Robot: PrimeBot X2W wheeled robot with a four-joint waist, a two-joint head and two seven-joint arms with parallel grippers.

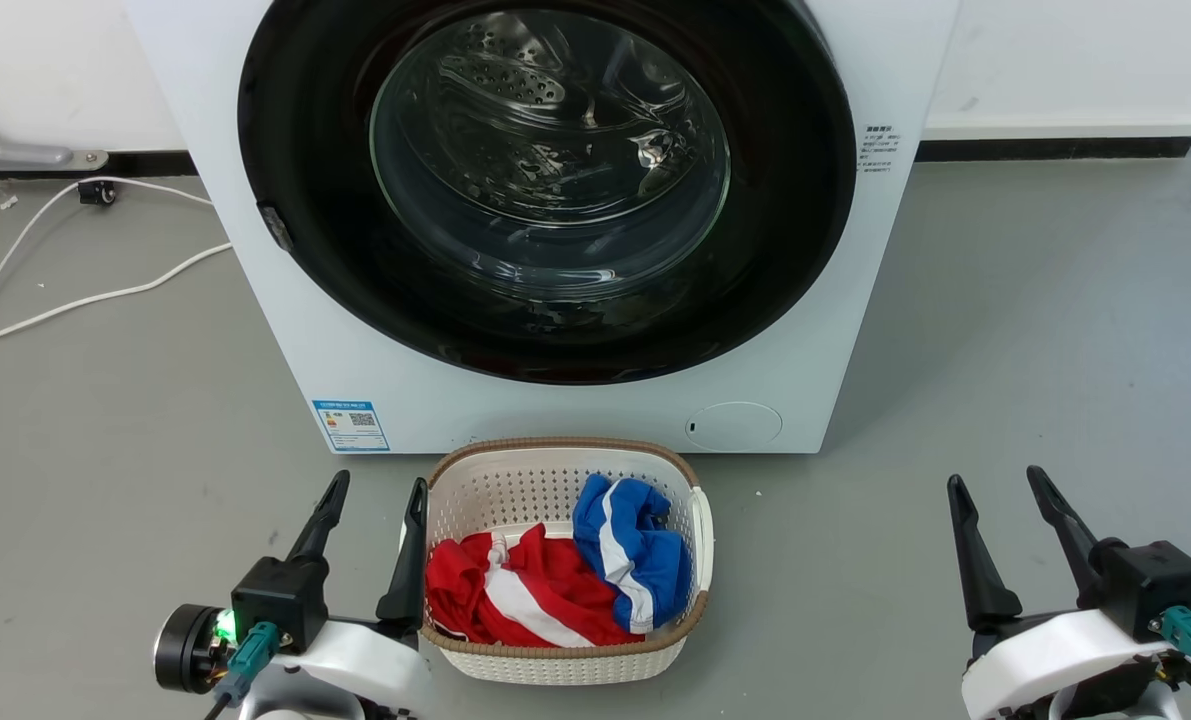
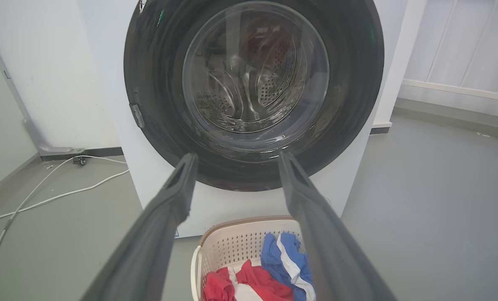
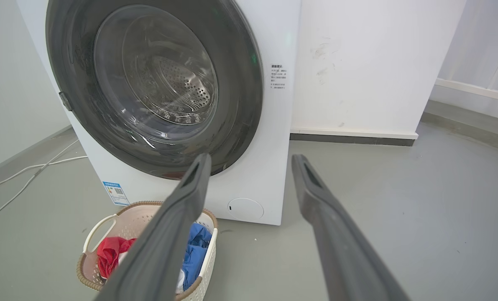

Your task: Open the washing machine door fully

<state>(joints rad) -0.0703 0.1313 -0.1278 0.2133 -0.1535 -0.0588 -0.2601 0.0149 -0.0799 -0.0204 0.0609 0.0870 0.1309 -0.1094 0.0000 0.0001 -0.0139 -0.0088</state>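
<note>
The white washing machine (image 1: 595, 410) stands straight ahead on the grey floor. Its round glossy black door (image 1: 295, 150) with the bulging glass bowl lies flat against the front, closed; a small grey latch tab (image 1: 275, 228) sits on its left rim. The door (image 2: 357, 83) is also in the left wrist view, and the door (image 3: 240, 83) is in the right wrist view too. My left gripper (image 1: 375, 490) is open at the lower left, empty, well short of the machine. My right gripper (image 1: 1000, 480) is open at the lower right, empty.
A white laundry basket (image 1: 565, 470) with red and blue clothes sits on the floor against the machine's front, between my grippers. White cables (image 1: 75, 300) trail over the floor at the left. A white wall (image 3: 378, 62) runs behind, at the right.
</note>
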